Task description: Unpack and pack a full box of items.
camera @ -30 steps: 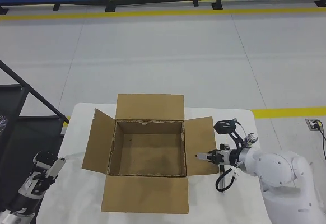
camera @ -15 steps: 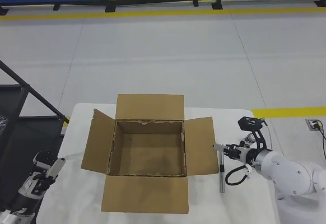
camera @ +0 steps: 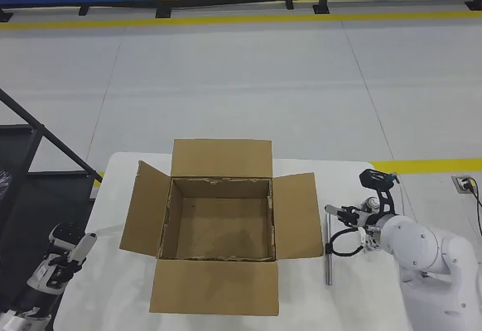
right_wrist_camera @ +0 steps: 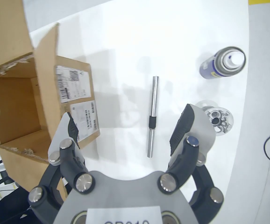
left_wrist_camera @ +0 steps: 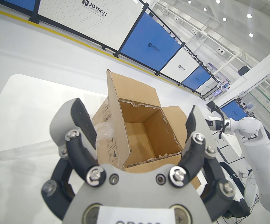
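Right of the open box (camera: 216,227), a metal rod (right_wrist_camera: 153,115), spray can (right_wrist_camera: 222,64) and clear spool (right_wrist_camera: 218,118) lie on the table (camera: 113,281). The box seems empty, so repacking remains. The right hand (right_wrist_camera: 128,117) hangs fingers apart above the rod; the left hand (left_wrist_camera: 135,108), also apart, is at near left.

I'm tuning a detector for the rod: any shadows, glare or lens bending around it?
Right wrist view: soft grey shadows cross the table around the rod, no strong glare on it, table edge bows. Top view: even light, floor line straight. Left wrist view: bright ceiling lamps, panels curve.
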You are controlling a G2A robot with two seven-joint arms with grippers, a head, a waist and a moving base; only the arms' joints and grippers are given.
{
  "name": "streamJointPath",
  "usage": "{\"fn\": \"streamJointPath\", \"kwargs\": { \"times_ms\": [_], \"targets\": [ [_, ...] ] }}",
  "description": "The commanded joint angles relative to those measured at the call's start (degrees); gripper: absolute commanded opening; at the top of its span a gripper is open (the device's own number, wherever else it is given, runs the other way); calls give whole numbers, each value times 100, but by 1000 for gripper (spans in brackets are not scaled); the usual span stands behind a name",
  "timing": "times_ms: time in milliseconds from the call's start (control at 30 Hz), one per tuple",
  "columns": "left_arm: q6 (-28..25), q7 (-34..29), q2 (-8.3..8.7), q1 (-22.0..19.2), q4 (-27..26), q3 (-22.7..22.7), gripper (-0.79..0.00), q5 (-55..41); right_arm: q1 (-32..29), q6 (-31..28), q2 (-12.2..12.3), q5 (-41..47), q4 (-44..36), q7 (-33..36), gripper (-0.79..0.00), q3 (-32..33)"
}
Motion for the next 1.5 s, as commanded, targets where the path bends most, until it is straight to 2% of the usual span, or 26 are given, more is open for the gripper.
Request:
{"fn": "streamJointPath", "kwargs": {
  "times_ms": [0,100,300,333,400,433,467,500,533,567,967,1467],
  "targets": [
    [0,0,0,0,0,0,0,0,115,38,12,-317,333,48,0,-110],
    [0,0,0,0,0,0,0,0,241,-165,40,-852,684,190,0,-331],
    [0,0,0,0,0,0,0,0,229,-385,59,-1137,844,524,0,-543],
    [0,0,0,0,0,0,0,0,239,-392,57,-1175,880,578,-28,-592],
    [0,0,0,0,0,0,0,0,264,-398,50,-1225,954,633,-197,-689],
    [0,0,0,0,0,0,0,0,276,-404,45,-1246,1000,658,-240,-740],
    [0,0,0,0,0,0,0,0,288,-388,38,-1254,1037,659,-249,-788],
    [0,0,0,0,0,0,0,0,294,-408,30,-1216,1073,667,-299,-841],
    [0,0,0,0,0,0,0,0,299,-434,23,-1184,1105,657,-394,-884],
    [0,0,0,0,0,0,0,0,297,-480,16,-1142,1142,649,-406,-932],
    [0,0,0,0,0,0,0,0,617,-303,-75,-1241,2103,443,-409,-1371],
    [0,0,0,0,0,0,0,0,757,-384,-156,-1041,2521,392,-428,-1624]
  ]
}}
